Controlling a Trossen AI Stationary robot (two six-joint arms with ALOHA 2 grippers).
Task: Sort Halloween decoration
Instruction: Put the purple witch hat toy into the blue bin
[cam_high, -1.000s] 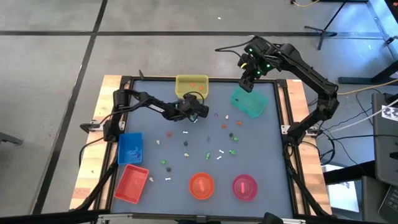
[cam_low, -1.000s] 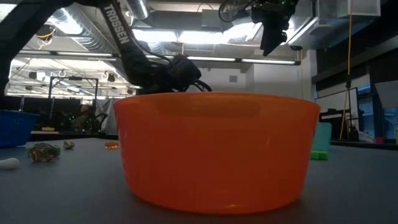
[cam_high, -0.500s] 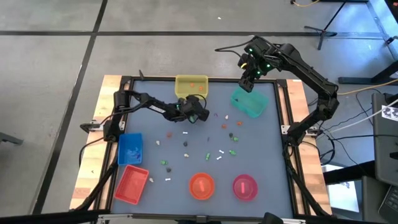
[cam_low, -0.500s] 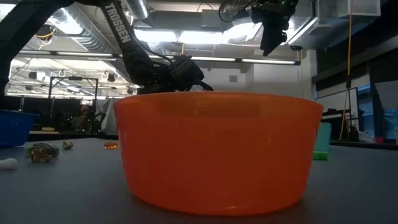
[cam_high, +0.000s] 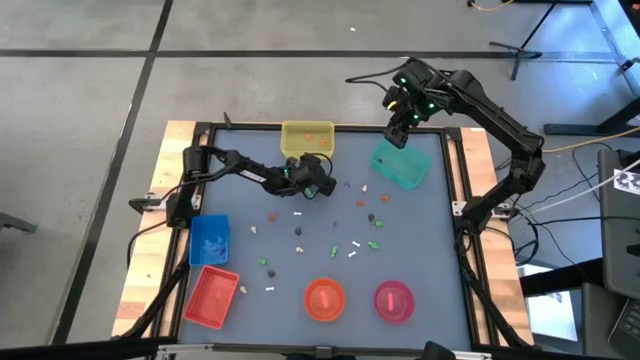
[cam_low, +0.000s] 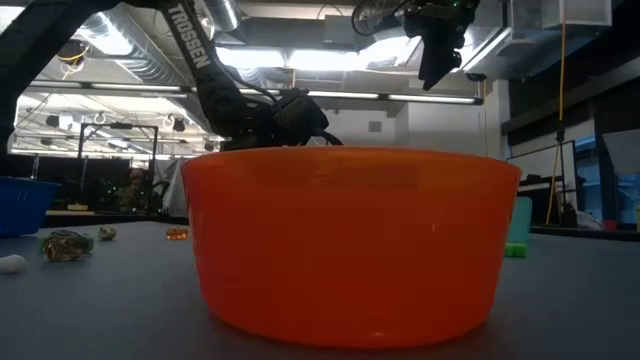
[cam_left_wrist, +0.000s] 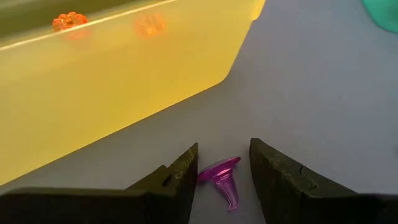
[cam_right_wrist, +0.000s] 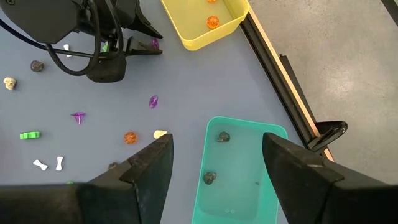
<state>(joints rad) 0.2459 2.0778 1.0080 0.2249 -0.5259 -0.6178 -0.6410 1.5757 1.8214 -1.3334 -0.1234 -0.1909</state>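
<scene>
Left gripper (cam_left_wrist: 222, 171) low on the grey worktop (cam_high: 420, 250) straddling a small purple trinket; right gripper (cam_right_wrist: 214, 158) hanging spread wide above the teal tray.

Nearest the front edge stand a round orange plastic bowl (cam_high: 324, 299) and a round pink bowl (cam_high: 393, 301), with a red rectangular tray (cam_high: 211, 294) and a blue one (cam_high: 209, 238) at the left. Mid-worktop lie the scattered tiny Halloween trinkets (cam_high: 353, 248) in white, green, orange and grey. Beyond them the left gripper's fingers stand partly apart on either side of the purple translucent trinket (cam_left_wrist: 224, 177), just beside the yellow rectangular tray (cam_left_wrist: 112, 81) holding orange pieces. To the right, the teal rectangular tray (cam_right_wrist: 239, 168) holds two dark grey trinkets.
</scene>
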